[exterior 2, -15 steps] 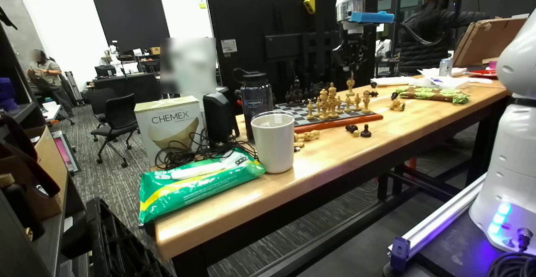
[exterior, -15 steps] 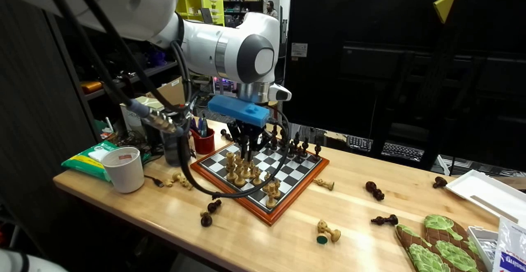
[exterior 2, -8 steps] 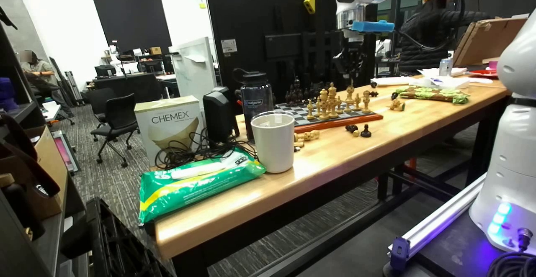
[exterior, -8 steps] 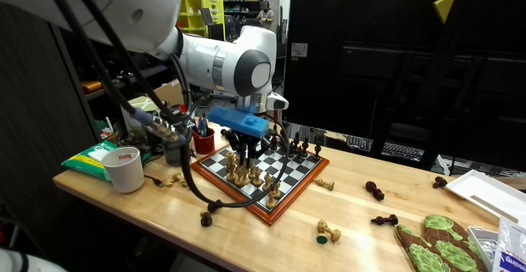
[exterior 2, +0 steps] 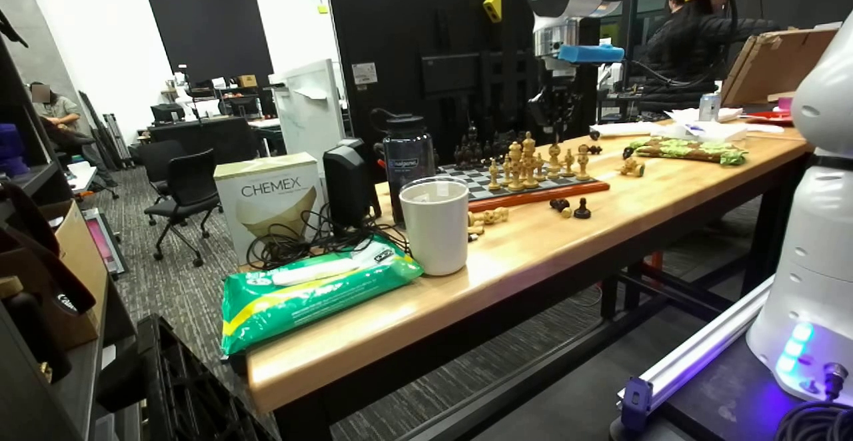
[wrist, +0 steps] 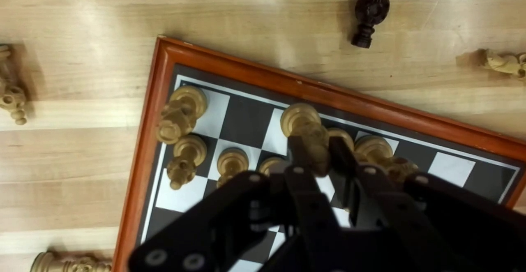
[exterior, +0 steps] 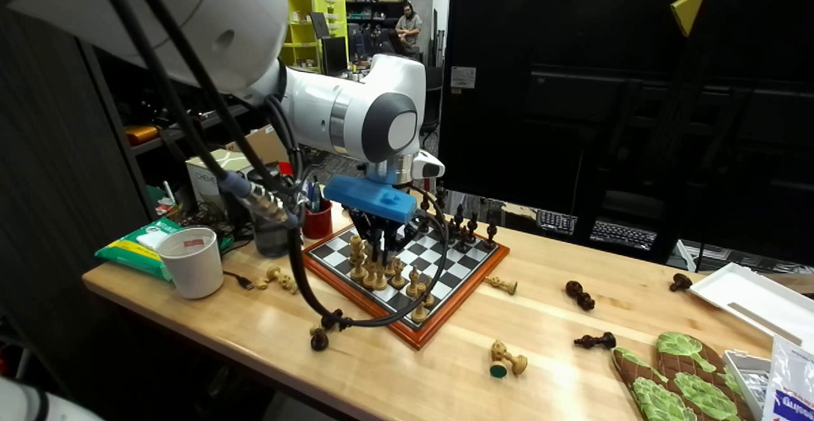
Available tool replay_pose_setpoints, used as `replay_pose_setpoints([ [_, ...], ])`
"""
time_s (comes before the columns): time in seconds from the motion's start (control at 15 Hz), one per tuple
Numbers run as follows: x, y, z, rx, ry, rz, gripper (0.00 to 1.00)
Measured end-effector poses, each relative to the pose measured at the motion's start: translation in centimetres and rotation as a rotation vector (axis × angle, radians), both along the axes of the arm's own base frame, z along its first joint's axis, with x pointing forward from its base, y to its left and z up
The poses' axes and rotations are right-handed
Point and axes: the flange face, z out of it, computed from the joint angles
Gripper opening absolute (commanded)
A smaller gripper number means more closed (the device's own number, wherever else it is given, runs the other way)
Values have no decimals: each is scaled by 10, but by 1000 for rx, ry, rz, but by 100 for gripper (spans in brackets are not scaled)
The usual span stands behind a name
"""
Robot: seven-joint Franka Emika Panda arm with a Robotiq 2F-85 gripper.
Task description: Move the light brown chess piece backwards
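Note:
The light brown chess piece stands between the fingertips of my gripper [wrist: 315,140] in the wrist view, its round base [wrist: 301,118] low, on or just over a square near the board's edge. The fingers press on its upper part from both sides. It shows under the gripper [exterior: 382,257] in an exterior view [exterior: 379,279] and in an exterior view [exterior 2: 554,160], upright. I cannot tell if its base touches the board. The chessboard [exterior: 439,324] has an orange-brown frame. Other light brown pieces [wrist: 181,114] stand close on both sides, one [wrist: 382,157] just right of the fingers.
Dark pieces [exterior: 470,225] stand at the board's far side. Fallen pieces lie on the table, such as a light pair [exterior: 502,360] and a dark one [wrist: 371,9]. A red pen cup [exterior: 318,220], white cup [exterior: 192,262] and bottle [exterior 2: 408,154] stand beside the board.
The gripper has come down with the chess piece, which was held clearly above the board a second ago and is now at about the height of its neighbours.

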Motion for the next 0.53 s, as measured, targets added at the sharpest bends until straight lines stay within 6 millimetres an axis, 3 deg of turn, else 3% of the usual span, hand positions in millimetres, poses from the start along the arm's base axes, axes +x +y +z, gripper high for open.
replay_pose_setpoints([
  [0.53,8,-1,-17,-3,-10,16,5],
])
